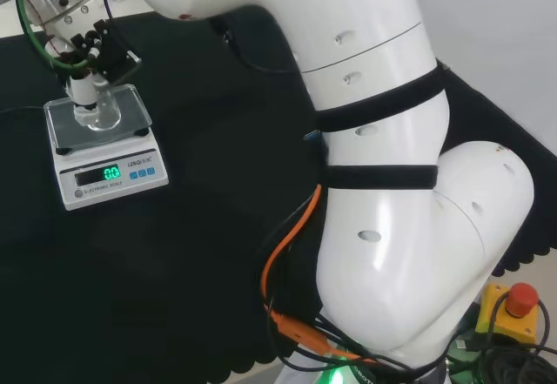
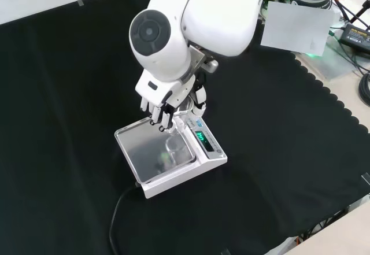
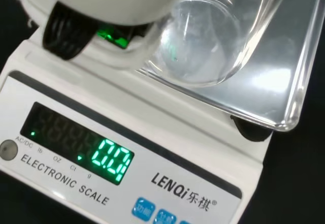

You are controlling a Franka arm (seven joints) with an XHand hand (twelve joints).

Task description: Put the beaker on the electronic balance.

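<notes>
A clear glass beaker (image 1: 97, 114) stands upright over the steel pan of the white electronic balance (image 1: 104, 173), at the pan's edge on the display side. The hand (image 1: 87, 57) reaches down from above it with its fingers curled round the beaker's upper part. In the front view the hand (image 2: 163, 103) hangs over the pan's far side, the beaker (image 2: 174, 144) just below its fingers (image 2: 157, 115). The wrist view has the beaker's round base (image 3: 200, 46) low over the pan (image 3: 274, 87); I cannot tell whether it touches. The green display (image 3: 109, 159) is lit.
The balance (image 2: 211, 156) sits on the black cloth with its cable (image 2: 118, 209) trailing toward the front edge. The arm's large white links (image 1: 374, 140) fill the right of the head view. A red stop button (image 1: 520, 301) sits off the cloth's right corner.
</notes>
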